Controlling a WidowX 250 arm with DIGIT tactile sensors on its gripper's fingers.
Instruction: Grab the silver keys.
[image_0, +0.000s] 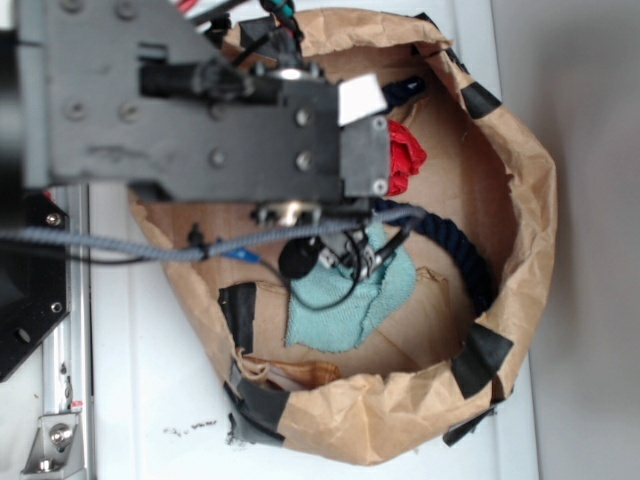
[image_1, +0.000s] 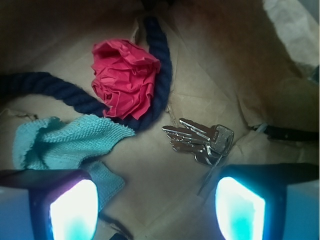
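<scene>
Inside the paper bag (image_0: 520, 200): one bunch of silver keys (image_1: 200, 140), one crumpled piece of red paper (image_1: 125, 82), one teal cloth (image_1: 65, 140) and one dark blue rope (image_1: 160, 65) are lying on the brown floor.
Hidden from outside: the robot arm (image_0: 200, 110) is covering much of the bag in the exterior view, so the keys are not showing there; only an edge of the red paper is peeking out beside the arm.
Cut off: the rope is running out of the wrist view at the left, so one of its ends is not showing.
Hard to make out: the keys are overlapping, so their exact number is not countable; several blades are fanning toward the left.
Keys' place: they are lying flat just below the rope's bend, near the red paper, apart from the teal cloth.
Claw (image_1: 157, 205): its two fingers (image_1: 75, 210) are standing wide apart at the bottom corners of the wrist view, gripping nothing, with the keys lying just above the right-hand one.
Tape: several black patches (image_0: 480, 355) are sticking along the bag's rim.
</scene>
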